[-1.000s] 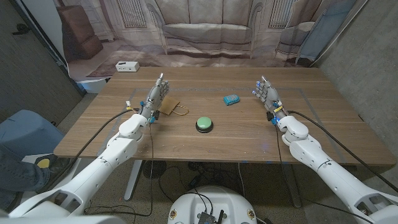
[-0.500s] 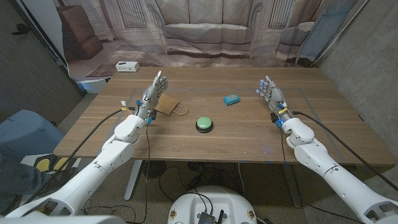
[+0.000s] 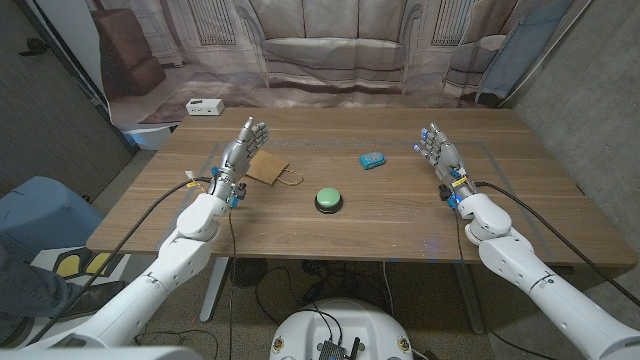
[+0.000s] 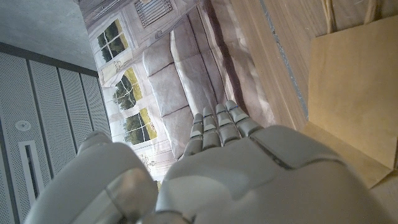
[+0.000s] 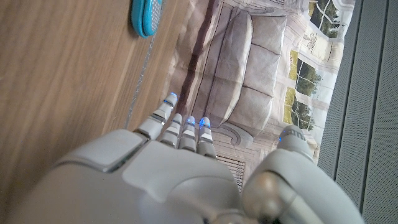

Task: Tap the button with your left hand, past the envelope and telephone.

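Back of left hand [image 4: 249,180] across lower frame, fingers [image 4: 217,127] extended together, holding nothing. Brown paper envelope [image 4: 354,99] at right on wooden table [image 4: 273,56]. Sofa backdrop [image 4: 180,81] at centre-left.

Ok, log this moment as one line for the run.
left robot hand: open, raised beside brown paper envelope | right robot hand: open | round green button: untouched | small blue telephone: on table

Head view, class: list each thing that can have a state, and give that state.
Left hand: open, raised beside the envelope, holding nothing.
Right hand: open, holding nothing.
Button: untouched.
Envelope: lying flat.
Telephone: lying on the table.
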Action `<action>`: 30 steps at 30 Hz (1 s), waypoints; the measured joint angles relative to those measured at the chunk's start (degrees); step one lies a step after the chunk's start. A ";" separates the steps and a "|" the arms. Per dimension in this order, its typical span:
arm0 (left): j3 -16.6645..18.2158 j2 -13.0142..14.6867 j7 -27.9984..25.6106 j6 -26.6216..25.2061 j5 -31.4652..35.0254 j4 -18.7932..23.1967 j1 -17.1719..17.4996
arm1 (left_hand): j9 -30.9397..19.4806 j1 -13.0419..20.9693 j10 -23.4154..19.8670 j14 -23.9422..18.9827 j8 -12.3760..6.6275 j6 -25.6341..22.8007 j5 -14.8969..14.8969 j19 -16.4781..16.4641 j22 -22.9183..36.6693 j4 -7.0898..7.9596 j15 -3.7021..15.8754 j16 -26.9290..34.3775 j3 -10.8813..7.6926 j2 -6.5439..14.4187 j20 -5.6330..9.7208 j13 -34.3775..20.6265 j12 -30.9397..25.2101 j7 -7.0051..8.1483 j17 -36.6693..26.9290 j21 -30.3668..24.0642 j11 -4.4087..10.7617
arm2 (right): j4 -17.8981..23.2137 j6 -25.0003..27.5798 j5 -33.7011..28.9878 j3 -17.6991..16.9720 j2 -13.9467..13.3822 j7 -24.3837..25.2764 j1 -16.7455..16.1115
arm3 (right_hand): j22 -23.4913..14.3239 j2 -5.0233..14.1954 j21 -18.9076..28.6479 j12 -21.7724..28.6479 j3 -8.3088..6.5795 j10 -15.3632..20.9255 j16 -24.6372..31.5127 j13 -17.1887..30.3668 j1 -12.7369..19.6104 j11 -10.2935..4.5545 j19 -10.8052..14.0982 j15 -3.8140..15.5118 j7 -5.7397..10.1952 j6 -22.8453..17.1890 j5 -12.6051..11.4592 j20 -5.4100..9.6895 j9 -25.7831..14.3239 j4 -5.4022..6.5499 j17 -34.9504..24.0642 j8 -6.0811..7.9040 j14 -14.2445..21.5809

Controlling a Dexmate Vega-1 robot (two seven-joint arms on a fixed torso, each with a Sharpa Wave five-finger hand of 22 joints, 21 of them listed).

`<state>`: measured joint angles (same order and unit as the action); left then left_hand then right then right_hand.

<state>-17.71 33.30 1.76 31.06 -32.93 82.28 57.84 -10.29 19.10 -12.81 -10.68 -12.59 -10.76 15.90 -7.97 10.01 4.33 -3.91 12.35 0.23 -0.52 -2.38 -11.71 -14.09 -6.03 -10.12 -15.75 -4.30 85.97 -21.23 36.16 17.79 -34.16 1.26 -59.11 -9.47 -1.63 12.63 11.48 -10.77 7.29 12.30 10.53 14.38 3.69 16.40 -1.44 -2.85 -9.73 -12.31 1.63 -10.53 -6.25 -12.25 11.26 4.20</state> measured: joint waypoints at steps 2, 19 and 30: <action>0.00 0.00 0.54 1.15 -0.02 0.00 0.00 | 0.00 0.00 -0.23 -0.41 0.00 0.00 -0.02 -0.34 0.00 -0.10 0.24 0.00 -0.10 0.00 0.16 0.00 0.00 0.00 0.00 -0.39 -0.22 | 0.30 0.00 0.00 -0.07 -0.12 0.00 -0.27 | 0.00 0.21 0.00 0.00 -0.10 0.00 0.00 0.00 0.21 0.00 0.00 0.00 -0.01 -0.43 0.00 0.00 0.00 -0.10 0.00 0.01 0.00; 0.93 0.24 3.21 7.65 1.94 -3.43 1.15 | 0.00 1.43 -4.43 -4.93 -0.49 -5.06 -0.44 -4.65 0.00 -0.96 1.46 0.45 -0.02 -0.22 -0.36 0.26 -0.98 0.51 -0.01 -0.55 0.74 | 1.69 -0.95 -0.60 -1.05 -0.42 1.35 -2.06 | 0.00 0.51 -0.46 0.00 -0.24 -0.01 0.00 0.00 0.51 0.00 -0.01 0.00 0.21 -0.19 0.30 0.00 0.00 -0.24 0.27 0.01 -0.01; 1.42 0.58 2.48 11.74 4.52 -3.93 2.54 | 0.01 2.03 -6.58 -7.44 -0.49 -7.07 -0.44 -7.04 0.28 -1.42 1.75 0.45 -0.01 -0.23 -0.41 0.26 -1.40 0.90 -0.01 -0.83 1.40 | 2.12 -1.14 -0.63 -1.50 -0.48 1.81 -2.55 | 0.01 0.51 -0.46 0.00 -0.23 -0.01 0.00 -0.01 0.51 -0.01 -0.01 0.00 0.21 -0.19 0.30 0.00 0.01 -0.23 0.27 0.00 -0.01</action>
<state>-16.29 33.88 4.24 42.80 -28.40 78.35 60.38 -10.28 21.14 -19.38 -18.12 -13.08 -17.83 15.46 -15.01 10.29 2.91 -2.16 12.80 0.22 -0.75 -2.79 -11.45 -15.48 -5.12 -10.14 -16.59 -2.89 88.09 -22.36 35.53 16.29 -34.64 3.07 -61.67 -9.46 -1.11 12.18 11.47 -11.01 7.27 12.30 10.52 14.89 3.69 16.39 -1.43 -2.64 -9.91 -12.01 1.63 -10.53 -6.48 -11.98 11.27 4.19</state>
